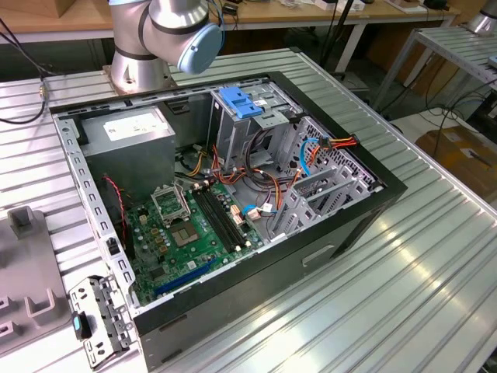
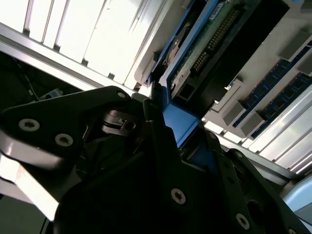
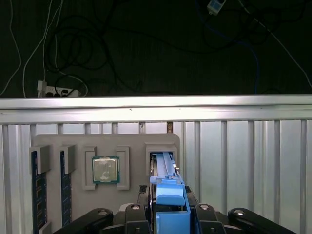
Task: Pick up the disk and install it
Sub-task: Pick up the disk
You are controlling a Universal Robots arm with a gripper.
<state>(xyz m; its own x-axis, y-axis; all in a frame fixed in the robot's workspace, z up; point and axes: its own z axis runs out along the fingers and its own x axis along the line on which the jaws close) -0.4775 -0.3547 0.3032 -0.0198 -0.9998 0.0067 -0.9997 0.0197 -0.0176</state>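
Exterior view, starting from its left: a grey tray (image 1: 23, 264) lies on the slatted metal table (image 1: 373, 295), and a small metal bracket (image 1: 97, 322) lies just beside the corner of the open computer case (image 1: 311, 252). My arm's base (image 1: 140, 47) stands on the table behind the case. Inside the case the power supply (image 1: 128, 132) comes first, with the green motherboard (image 1: 186, 233) below it. The wide blue latch piece (image 1: 241, 102) sits on top of the drive cage (image 1: 233, 136). Toward the exterior view's right there is a thin blue cable (image 1: 305, 159), then a bundle of orange and red wires (image 1: 338, 143).

In the first wrist view a grey holder (image 3: 131, 141) rests on slatted metal. It carries two memory sticks (image 3: 38, 185), a processor chip (image 3: 106, 169) in a square recess, and the disk (image 3: 166, 168), which stands on edge in a slot of the holder. My pincer (image 3: 170, 207) is drawn in narrow on the disk's bright blue rail, with one dark finger on each side of it.

In the second wrist view my black fingers (image 2: 161, 151) press against that blue rail at the pincer (image 2: 168, 119). The disk (image 2: 209, 44) shows its green circuit board side, seated in the holder. More memory sticks (image 2: 278, 90) lie beyond it.
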